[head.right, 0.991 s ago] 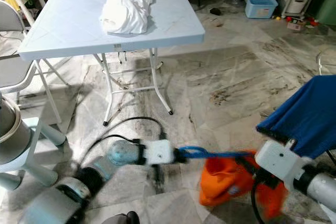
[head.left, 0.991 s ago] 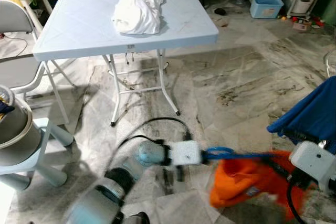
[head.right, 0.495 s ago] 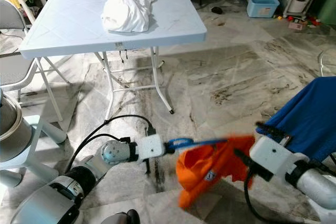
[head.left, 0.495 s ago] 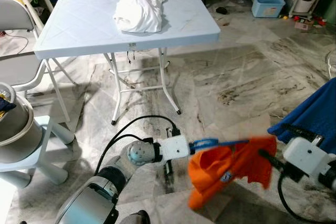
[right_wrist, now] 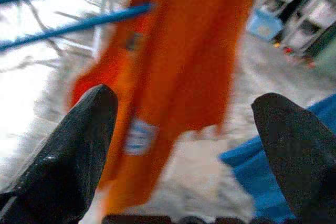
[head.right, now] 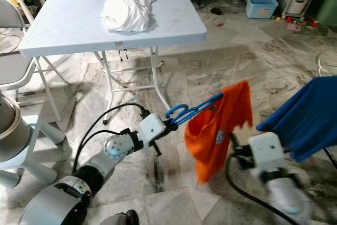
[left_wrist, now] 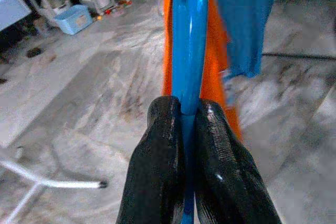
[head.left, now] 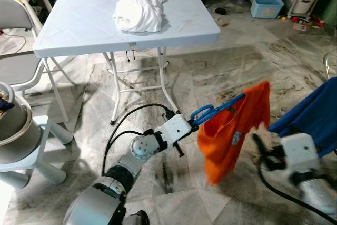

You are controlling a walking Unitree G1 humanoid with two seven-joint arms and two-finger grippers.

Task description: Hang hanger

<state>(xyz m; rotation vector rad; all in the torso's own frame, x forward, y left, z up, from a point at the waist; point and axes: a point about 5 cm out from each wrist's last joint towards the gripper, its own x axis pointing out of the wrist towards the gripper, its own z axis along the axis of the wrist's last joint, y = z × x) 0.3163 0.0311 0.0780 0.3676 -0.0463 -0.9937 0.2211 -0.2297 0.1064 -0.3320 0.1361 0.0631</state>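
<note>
A blue hanger [head.left: 213,110] carries an orange shirt [head.left: 234,130] that hangs over the marble floor. My left gripper [left_wrist: 185,129] is shut on the hanger's blue bar [left_wrist: 188,40], and its white wrist [head.left: 176,128] sits just left of the hook. My right gripper [right_wrist: 184,124] stands open with its black fingers [right_wrist: 79,145] wide apart, a little away from the orange shirt [right_wrist: 178,72]. Its white wrist [head.left: 297,151] is low at the right, beside the shirt.
A white folding table [head.left: 79,30] with a crumpled white cloth [head.left: 139,10] stands ahead. A blue garment [head.left: 316,114] hangs at the right edge. A grey chair [head.left: 16,19] and a metal pot [head.left: 16,127] on a stool are at the left. Storage bins [head.left: 267,6] sit far right.
The left gripper has lifted the hanger, so the orange shirt now hangs up off the floor. The right gripper has let go of the shirt and stayed about where it was.
</note>
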